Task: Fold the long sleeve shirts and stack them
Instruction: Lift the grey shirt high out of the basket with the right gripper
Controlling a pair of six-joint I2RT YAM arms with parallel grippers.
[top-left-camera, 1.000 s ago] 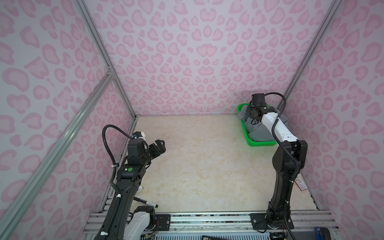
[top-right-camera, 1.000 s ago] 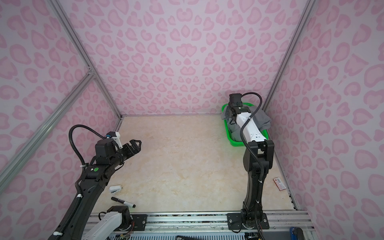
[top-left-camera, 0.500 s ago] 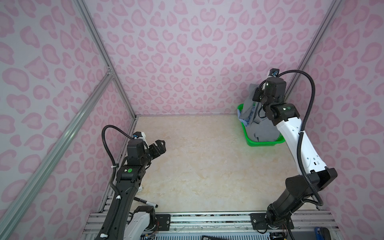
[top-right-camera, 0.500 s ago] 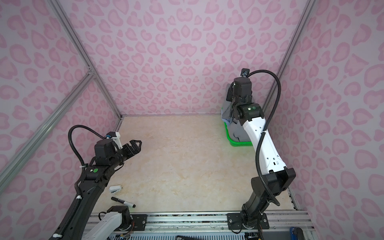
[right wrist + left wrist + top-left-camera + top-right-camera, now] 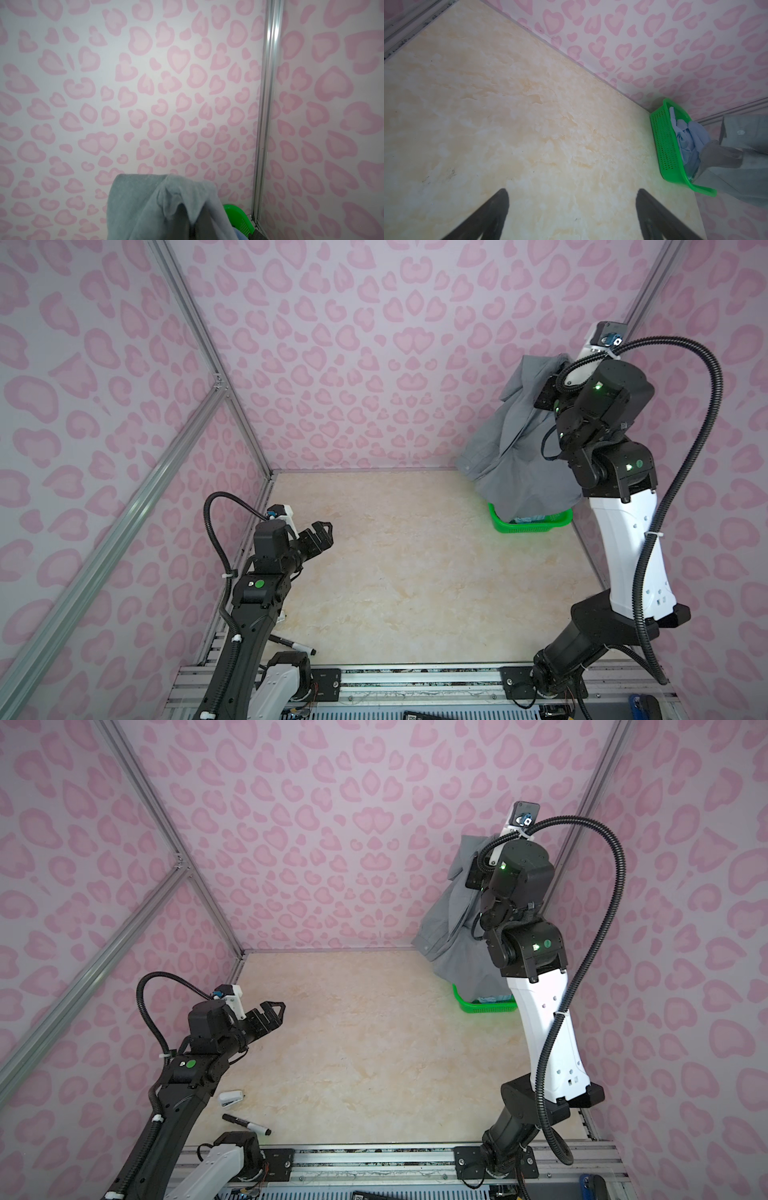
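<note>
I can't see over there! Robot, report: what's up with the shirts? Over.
Right gripper shut on grey shirt, held high, lower end in green basket. Left gripper open, empty. Marker and stapler by left arm's base.

We noted the grey shirt (image 5: pixel 511 448) hanging in the air in both top views, bunched and creased, its top by the back right corner. Its lower end reached down into the green basket (image 5: pixel 523 526). One white button showed in the left wrist view. The light blue shirt (image 5: pixel 689 137) lay crumpled inside the basket, partly under grey cloth.
</note>
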